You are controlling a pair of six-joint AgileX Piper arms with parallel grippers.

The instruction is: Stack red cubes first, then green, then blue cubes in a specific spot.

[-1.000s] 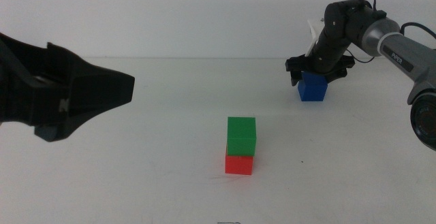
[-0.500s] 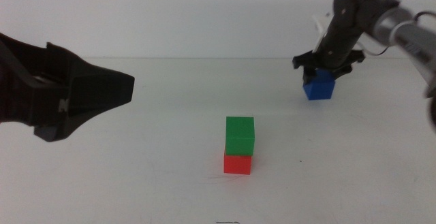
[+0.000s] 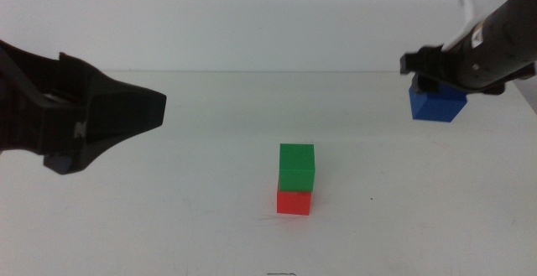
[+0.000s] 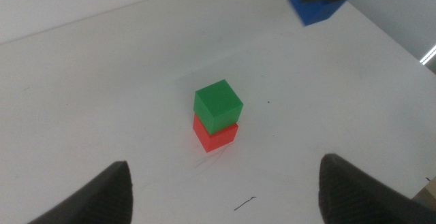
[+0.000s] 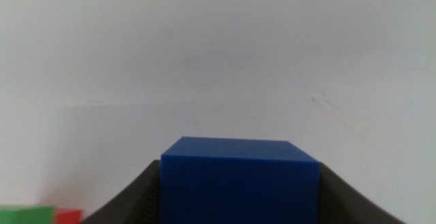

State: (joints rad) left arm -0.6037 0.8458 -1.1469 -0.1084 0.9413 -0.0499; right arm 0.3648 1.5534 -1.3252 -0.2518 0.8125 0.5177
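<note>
Waiting at the left, the left claw hangs spread wide and empty; mid-table, the green cube sits on the red cube; at right, the right claw clasps the blue cube aloft, best lowered squarely onto green.

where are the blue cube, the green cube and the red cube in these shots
blue cube [image 3: 436,105]: middle view, its front face, below the right gripper's jaws.
green cube [image 3: 296,168]: middle view, centre of its front face.
red cube [image 3: 294,202]: middle view, its front face, under the green cube.
</note>
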